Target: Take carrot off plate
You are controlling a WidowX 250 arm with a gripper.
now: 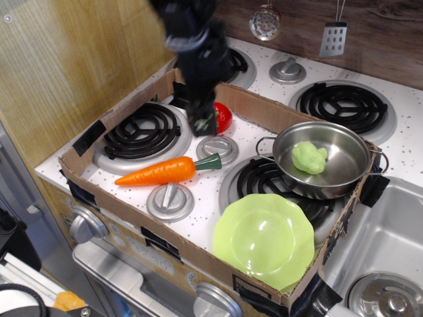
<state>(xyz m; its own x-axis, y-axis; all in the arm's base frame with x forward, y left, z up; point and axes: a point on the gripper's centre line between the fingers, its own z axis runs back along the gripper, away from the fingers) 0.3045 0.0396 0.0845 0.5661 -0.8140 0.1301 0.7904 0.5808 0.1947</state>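
The plate (264, 240) sits nearest, bare, at the front right of the desk (215, 191); the carrot (165, 171) lies well apart from it to the left, flat on the stove top, long axis running left to right — green stem toward the centre; farther back, the fingers (203, 123) hang above and behind the stem end, holding nothing; their gap I cannot tell.

**Carrot lying off the plate**

The carrot (165, 171) is lying on the speckled stovetop (205, 191), stem pointing right, well apart from the plate (264, 239). The gripper (203, 123) is hanging above, holding nothing, beside a red toy (223, 117).
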